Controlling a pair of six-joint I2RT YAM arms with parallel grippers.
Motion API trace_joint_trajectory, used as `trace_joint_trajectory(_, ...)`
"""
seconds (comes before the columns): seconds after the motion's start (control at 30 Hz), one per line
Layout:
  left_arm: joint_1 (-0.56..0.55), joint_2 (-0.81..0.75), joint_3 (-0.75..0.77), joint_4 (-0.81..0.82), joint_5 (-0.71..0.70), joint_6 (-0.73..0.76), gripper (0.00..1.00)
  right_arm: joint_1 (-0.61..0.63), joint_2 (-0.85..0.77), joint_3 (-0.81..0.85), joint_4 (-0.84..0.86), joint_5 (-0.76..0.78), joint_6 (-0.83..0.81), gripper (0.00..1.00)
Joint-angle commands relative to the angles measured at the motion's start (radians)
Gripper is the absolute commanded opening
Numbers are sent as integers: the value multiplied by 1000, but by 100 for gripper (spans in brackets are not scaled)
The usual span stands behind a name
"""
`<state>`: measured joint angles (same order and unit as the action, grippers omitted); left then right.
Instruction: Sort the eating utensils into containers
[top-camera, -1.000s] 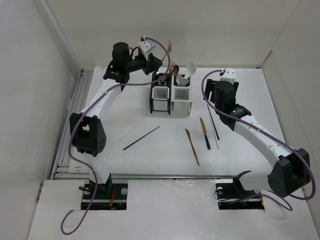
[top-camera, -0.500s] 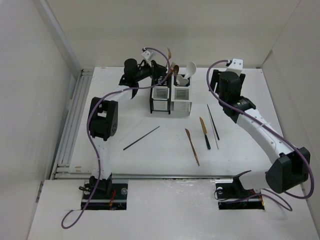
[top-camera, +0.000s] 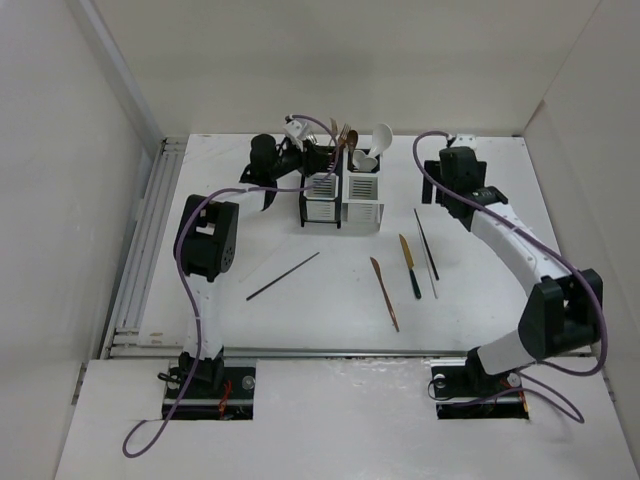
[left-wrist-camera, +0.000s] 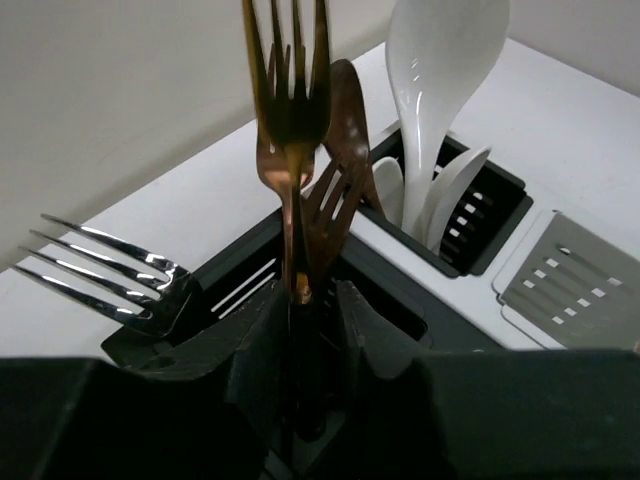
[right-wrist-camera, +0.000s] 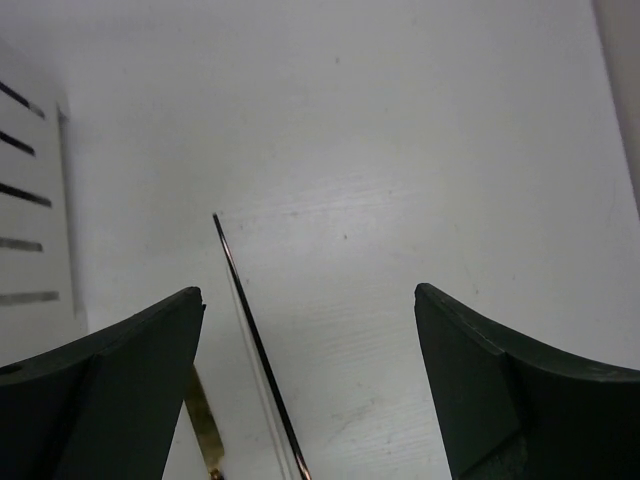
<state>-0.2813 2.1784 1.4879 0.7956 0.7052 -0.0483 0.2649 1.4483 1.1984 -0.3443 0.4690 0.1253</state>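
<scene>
At 12 o'clock, my left claw (left-wrist-camera: 298, 322), clamped on the gold fork (left-wrist-camera: 292, 225), has descended since 1.0 s ago. The fork now appears to enter the black container (left-wrist-camera: 235, 258), so release is due. My right claw (right-wrist-camera: 310, 385), jaws apart, has advanced over the black chopstick (right-wrist-camera: 256, 345) at 3 o'clock.

The counter (top-camera: 300, 320) is plain white. The black holder (left-wrist-camera: 232, 262) and the white holder (top-camera: 363, 212) both carry rows of short slots in their walls. Utensil colours:
- gold fork (left-wrist-camera: 289, 110)
- silver fork (left-wrist-camera: 115, 280)
- white spoons (left-wrist-camera: 437, 90), glossy
- copper knife (top-camera: 385, 294)
- dark-handled knife (top-camera: 410, 268), gold blade
- black chopstick (top-camera: 283, 276)

The cables (top-camera: 126, 440) are purple.
</scene>
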Motion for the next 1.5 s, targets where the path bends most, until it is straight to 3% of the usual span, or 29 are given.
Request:
trace_joint_trajectory(0.0, 1, -68, -15, 51, -15, 22, 25, -22, 61, 50, -140, -99, -3, 91)
trace_joint_trajectory(0.17, 1, -117, -25, 8, -53, 11, 41, -58, 164, 50, -193, -243, 7, 88)
trace_joint_trajectory(0.2, 1, -126, -25, -22, -53, 11, 45, -78, 184, 50, -208, -266, 7, 84)
trace_joint_trajectory(0.23, 1, -141, -15, -38, -53, 11, 51, -87, 219, 61, -223, -289, 7, 75)
trace_joint_trajectory(0.33, 10, -184, -15, -97, -44, 11, 54, -96, 257, 61, -234, -314, 7, 54)
trace_joint_trajectory(0.5, 19, -247, -35, -171, -44, 21, 54, -96, 256, 18, -214, -369, -3, 39)
trace_joint_trajectory(0.57, 31, -276, -35, -228, -44, 21, 54, -64, 242, -11, -214, -369, -12, 41)
trace_joint_trajectory(0.7, 51, -308, -35, -350, -53, 44, 55, 37, 193, -69, -260, -339, -12, 56)
trace_joint_trajectory(0.8, 60, -353, -64, -430, -105, 59, 57, 89, 182, -124, -269, -351, 37, 61)
trace_joint_trajectory(0.97, 103, -428, -153, -450, -125, 90, 58, 99, 144, -221, -216, -375, 140, 63)
trace_joint_trajectory(1.13, 151, -517, -296, -368, -79, 70, 59, 99, 185, -212, -216, -375, 162, 63)
trace_joint_trajectory(1.47, 182, -695, -524, -257, -98, 50, 61, 183, 267, -178, -225, -357, 145, 52)
